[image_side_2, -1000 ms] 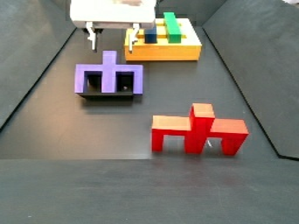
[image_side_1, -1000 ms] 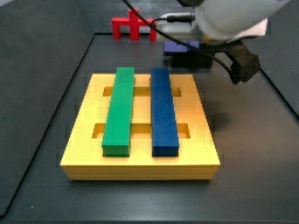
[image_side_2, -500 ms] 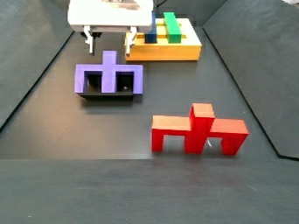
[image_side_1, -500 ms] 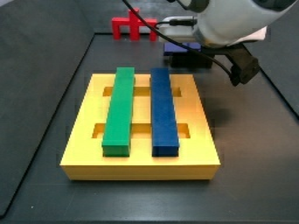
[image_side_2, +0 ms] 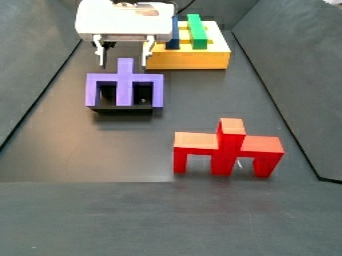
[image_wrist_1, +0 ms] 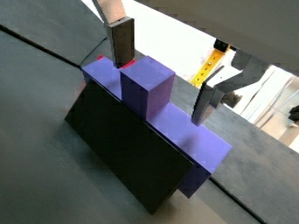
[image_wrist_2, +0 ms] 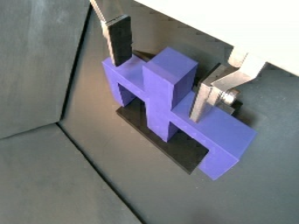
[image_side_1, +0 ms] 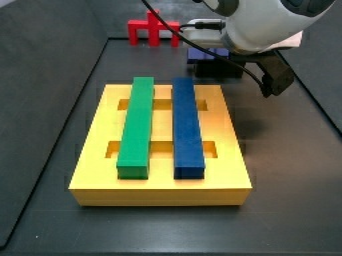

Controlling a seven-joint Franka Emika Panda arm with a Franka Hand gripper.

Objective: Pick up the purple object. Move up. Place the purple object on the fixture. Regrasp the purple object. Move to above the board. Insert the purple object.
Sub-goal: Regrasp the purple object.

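Two fingers [image_wrist_2: 118, 37] of the gripper [image_wrist_2: 165, 63] stand wide apart, one on either side of the purple object's [image_wrist_2: 176, 101] central stem, neither pad touching it. The purple object sits in the fixture [image_side_2: 123, 108] on the tabletop, stem up. Its crossbar runs along the line between the fingers, so closing should catch the stem.

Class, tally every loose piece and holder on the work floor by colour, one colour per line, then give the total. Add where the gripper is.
Purple object: 1
Red piece: 1
Green bar: 1
Blue bar: 1
Yellow board: 1
Black fixture: 1
Total: 6
The gripper is over the purple object, jaws open either side of its stem.
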